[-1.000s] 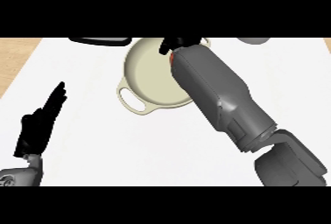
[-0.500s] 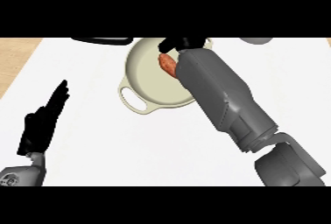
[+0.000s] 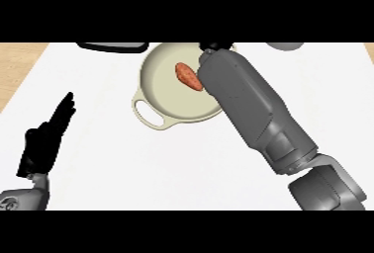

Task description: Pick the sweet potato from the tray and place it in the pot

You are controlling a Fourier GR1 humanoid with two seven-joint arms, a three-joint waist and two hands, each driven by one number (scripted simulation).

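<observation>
My right hand (image 3: 217, 47) sits at the frame's upper middle, mostly hidden behind my forearm; I cannot tell its fingers' state. The sweet potato (image 3: 188, 76) lies just below-left of it, inside the cream pot (image 3: 162, 105). My left hand (image 3: 48, 134) rests open at lower left.

**Even, flat light over the counter**

Bright, diffuse illumination; no single source evident. White counter (image 3: 182, 163) nearly blown out, showing no texture and almost no cast shadows. Soft shading only along the grey right forearm (image 3: 252, 113) and inside the pot (image 3: 171, 84). Left hand (image 3: 45, 138) reads as flat black, detail lost. No glare.
</observation>
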